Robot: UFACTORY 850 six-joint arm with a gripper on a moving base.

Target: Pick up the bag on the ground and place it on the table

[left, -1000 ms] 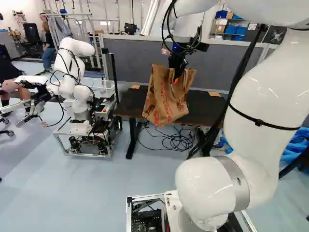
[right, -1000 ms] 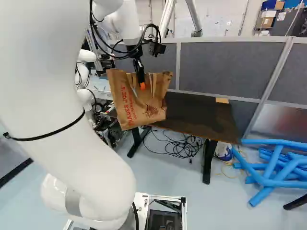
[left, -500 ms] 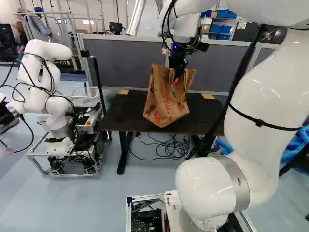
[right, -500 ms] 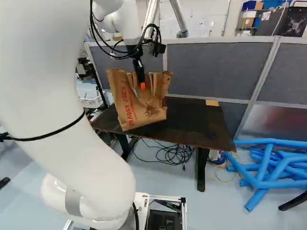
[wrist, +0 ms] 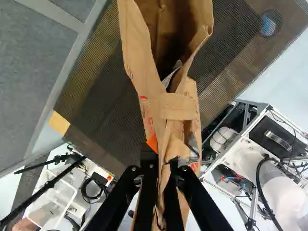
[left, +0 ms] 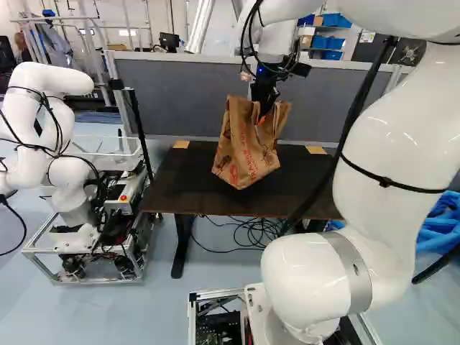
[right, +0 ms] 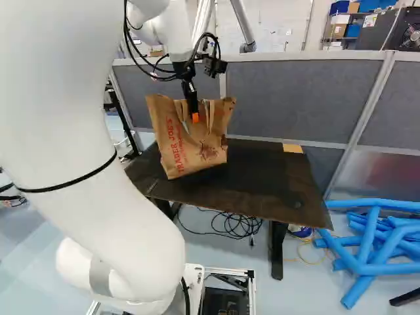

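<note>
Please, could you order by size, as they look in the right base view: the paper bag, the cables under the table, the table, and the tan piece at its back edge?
1. Table
2. Paper bag
3. Cables
4. Tan piece

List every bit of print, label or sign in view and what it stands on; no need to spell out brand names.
Paper bag: large red lettering and a red drawing on its side; brand print, left unquoted.
Same bag, wrist view: bits of red print on creased paper, too broken up to read.
White wall beyond the partition: small marks, too small to read.
Dark case beyond the partition: pale label, too small to read.
</note>
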